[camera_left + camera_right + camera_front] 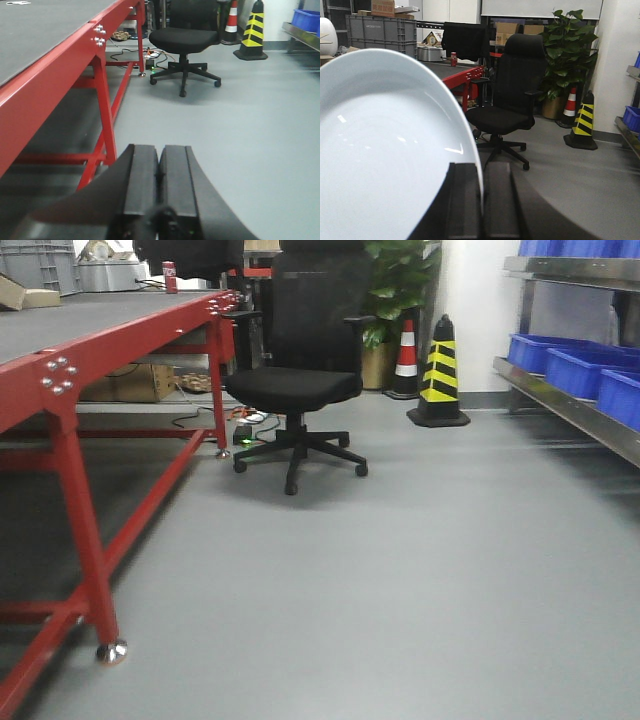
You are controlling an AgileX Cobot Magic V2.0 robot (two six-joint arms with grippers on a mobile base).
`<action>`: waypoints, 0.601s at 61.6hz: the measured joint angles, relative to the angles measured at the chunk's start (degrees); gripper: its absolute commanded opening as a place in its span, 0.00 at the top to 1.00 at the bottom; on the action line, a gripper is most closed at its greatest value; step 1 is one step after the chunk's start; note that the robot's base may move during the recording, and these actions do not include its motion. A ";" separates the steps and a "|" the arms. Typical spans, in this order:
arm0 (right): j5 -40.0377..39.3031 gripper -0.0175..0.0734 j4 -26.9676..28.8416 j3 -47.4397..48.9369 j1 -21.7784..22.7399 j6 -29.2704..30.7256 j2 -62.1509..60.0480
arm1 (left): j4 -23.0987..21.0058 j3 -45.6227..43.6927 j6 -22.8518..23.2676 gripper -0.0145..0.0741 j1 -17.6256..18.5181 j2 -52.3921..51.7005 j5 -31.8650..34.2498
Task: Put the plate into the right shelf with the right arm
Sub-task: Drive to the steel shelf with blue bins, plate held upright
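The white plate fills the left half of the right wrist view, held on edge and upright. My right gripper is shut on the plate's rim, one black finger on each side of it. The right shelf shows at the right edge of the front view as a steel rail carrying blue bins; a sliver of the right shelf also appears far right in the right wrist view. My left gripper is shut with nothing in it, hanging low over the grey floor beside the red table.
A red-framed, black-topped table runs along the left. A black office chair stands mid-floor ahead. A yellow-black cone and a red-white cone stand by the far wall near a potted plant. Grey floor lies between.
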State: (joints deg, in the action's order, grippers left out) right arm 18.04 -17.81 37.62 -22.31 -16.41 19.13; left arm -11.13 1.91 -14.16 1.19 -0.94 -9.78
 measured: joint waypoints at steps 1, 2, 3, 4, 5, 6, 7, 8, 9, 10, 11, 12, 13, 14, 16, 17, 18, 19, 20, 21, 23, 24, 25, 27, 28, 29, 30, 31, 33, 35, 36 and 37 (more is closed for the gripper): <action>0.00 0.77 0.00 0.00 0.00 0.00 0.00 | 0.00 0.00 0.00 0.89 0.00 0.00 0.00; 0.00 0.77 0.00 0.00 0.00 0.00 0.00 | 0.00 0.00 0.00 0.89 0.00 0.00 0.00; 0.00 0.77 0.00 0.00 0.00 0.00 0.00 | 0.00 0.00 0.00 0.89 0.00 0.00 0.00; 0.00 0.77 0.00 0.00 0.00 0.00 0.00 | 0.00 0.00 0.00 0.89 0.00 0.00 0.00; 0.00 0.77 0.00 0.00 0.00 0.00 0.00 | 0.00 0.00 0.00 0.89 0.00 0.00 0.00; 0.00 0.77 0.00 0.00 0.00 0.00 0.00 | 0.00 0.00 0.00 0.89 0.00 0.00 0.00; 0.00 0.77 0.00 0.00 0.00 0.00 0.00 | 0.00 0.00 0.00 0.89 0.00 0.00 0.00; 0.00 0.77 0.00 0.00 0.00 0.00 0.00 | 0.00 0.00 0.00 0.89 0.00 0.00 0.00; 0.00 0.77 0.00 0.00 0.00 0.00 0.00 | 0.00 0.00 0.00 0.89 0.00 0.00 0.00; 0.00 0.77 0.00 0.00 0.00 0.00 0.00 | 0.00 0.00 0.00 0.89 0.00 0.00 0.00; 0.00 0.77 0.00 0.00 0.00 0.00 0.00 | 0.00 0.00 0.00 0.89 0.00 0.00 0.00; 0.00 0.77 0.00 0.00 0.00 0.00 0.00 | 0.00 0.00 0.00 0.89 0.00 0.00 0.00; 0.00 0.77 0.00 0.00 0.00 0.00 0.00 | 0.00 0.00 0.00 0.89 0.00 0.00 0.00; 0.00 0.77 0.00 0.00 0.00 0.00 0.00 | 0.00 0.00 0.00 0.89 0.00 0.00 0.00; 0.00 0.77 0.00 0.00 0.00 0.00 0.00 | 0.00 0.00 0.00 0.89 0.00 0.00 0.00; 0.00 0.77 0.00 0.00 0.00 0.00 0.00 | 0.00 0.00 0.00 0.89 0.00 0.00 0.00; 0.00 0.77 0.00 0.00 0.00 0.00 0.00 | 0.00 0.00 0.00 0.89 0.00 0.00 0.00; 0.00 0.77 0.00 0.00 0.00 0.00 0.00 | 0.00 0.00 0.00 0.89 0.00 0.00 0.00; 0.00 0.77 0.00 0.00 0.00 0.00 0.00 | 0.00 0.00 0.00 0.89 0.00 0.00 0.00; 0.00 0.77 0.00 0.00 0.00 0.00 0.00 | 0.00 0.00 0.00 0.89 0.00 0.00 0.00; 0.00 0.77 0.00 0.00 0.00 0.00 0.00 | 0.00 0.00 0.00 0.89 0.00 0.00 0.00; 0.00 0.77 0.00 0.00 0.00 0.00 0.00 | 0.00 0.00 0.00 0.89 0.00 0.00 0.00; 0.00 0.77 0.00 0.00 0.00 0.00 0.00 | 0.00 0.00 0.00 0.89 0.00 0.00 0.00; 0.00 0.77 0.00 0.00 0.00 0.00 0.00 | 0.00 0.00 0.00 0.89 0.00 0.00 0.00; 0.00 0.77 0.00 0.00 0.00 0.00 0.00 | 0.00 0.00 0.00 0.89 0.00 0.00 0.00; 0.00 0.77 0.00 0.00 0.00 0.00 0.00 | 0.00 0.00 0.00 0.89 0.00 0.00 0.00; 0.00 0.77 0.00 0.00 0.00 0.00 0.00 | 0.00 0.00 0.00 0.89 0.00 0.00 0.00; 0.00 0.77 0.00 0.00 0.00 0.00 0.00 | 0.00 0.00 0.00 0.89 0.00 0.00 0.00; 0.00 0.77 0.00 0.00 0.00 0.00 0.00 | 0.00 0.00 0.00 0.89 0.00 0.00 0.00; 0.00 0.77 0.00 0.00 0.00 0.00 0.00 | 0.00 0.00 0.00 0.89 0.00 0.00 0.00; 0.00 0.77 0.00 0.00 0.00 0.00 0.00 | 0.00 0.00 0.00 0.89 0.00 0.00 0.00; 0.00 0.77 0.00 0.00 0.00 0.00 0.00 | 0.00 0.00 0.00 0.89 0.00 0.00 0.00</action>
State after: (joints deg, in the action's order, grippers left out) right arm 18.04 -17.81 37.62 -22.31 -16.41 19.13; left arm -11.13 1.91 -14.16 1.19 -0.94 -9.78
